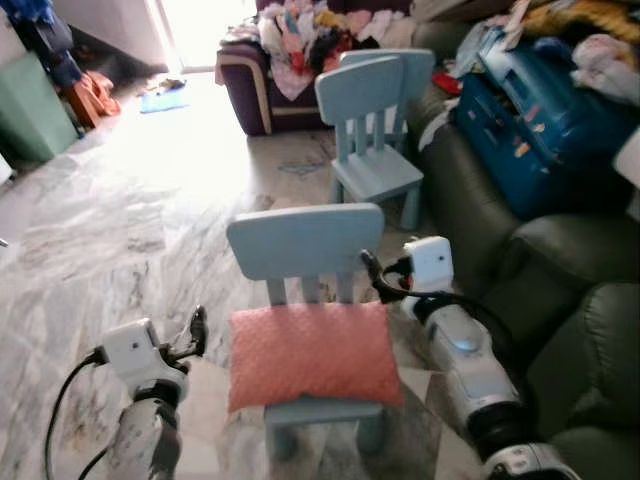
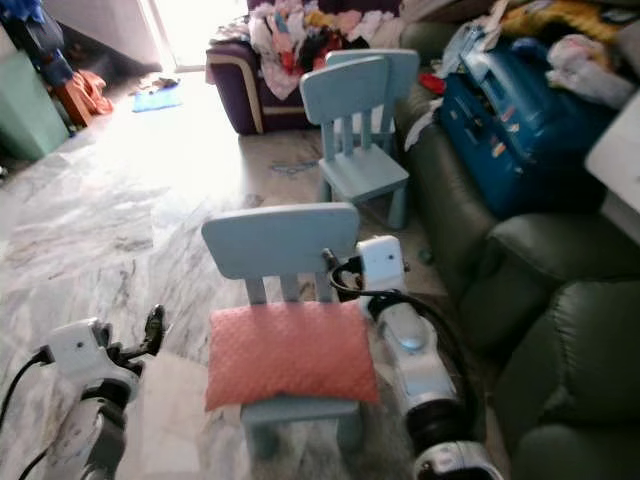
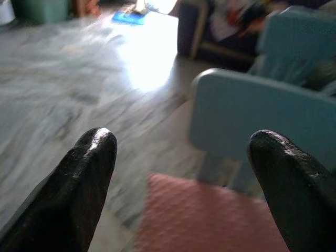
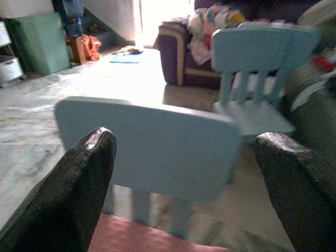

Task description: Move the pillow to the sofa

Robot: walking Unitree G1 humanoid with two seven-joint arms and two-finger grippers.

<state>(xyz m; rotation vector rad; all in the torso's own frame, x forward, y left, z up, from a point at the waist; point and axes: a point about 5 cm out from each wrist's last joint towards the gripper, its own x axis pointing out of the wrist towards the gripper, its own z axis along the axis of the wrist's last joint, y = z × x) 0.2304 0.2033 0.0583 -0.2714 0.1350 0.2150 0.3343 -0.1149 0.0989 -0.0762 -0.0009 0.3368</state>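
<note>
The salmon-pink, dimple-textured fabric pillow (image 1: pixel 312 352) lies flat on the seat of the nearer small pale-blue plastic child's chair (image 1: pixel 305 242), covering nearly the whole seat, its far edge against the chair's back slats. Its long axis runs from 9 o'clock to 3 o'clock across the robot's front.

Both arms flank it. The left tool (image 1: pixel 197 330) hovers just off the pillow's 9 o'clock end, over the grey marbled floor (image 1: pixel 120 240); its wrist view shows the two black fingers spread wide, the pillow's near corner between them. The right tool (image 1: pixel 368 268) hangs near the pillow's 1 o'clock corner, beside the chair back; its wrist view shows its fingers (image 4: pixel 68 194) also spread apart, with the chair back and a strip of pillow ahead. Neither tool touches the pillow.

I judge the two about equally near, so a grip from both short ends seems likely.

The dark green leather sofa (image 1: pixel 560 300) lies at 3 o'clock, just beyond the right arm. The pillow looks soft, evenly plump and light, and would likely sag if pinched at one corner.
</note>
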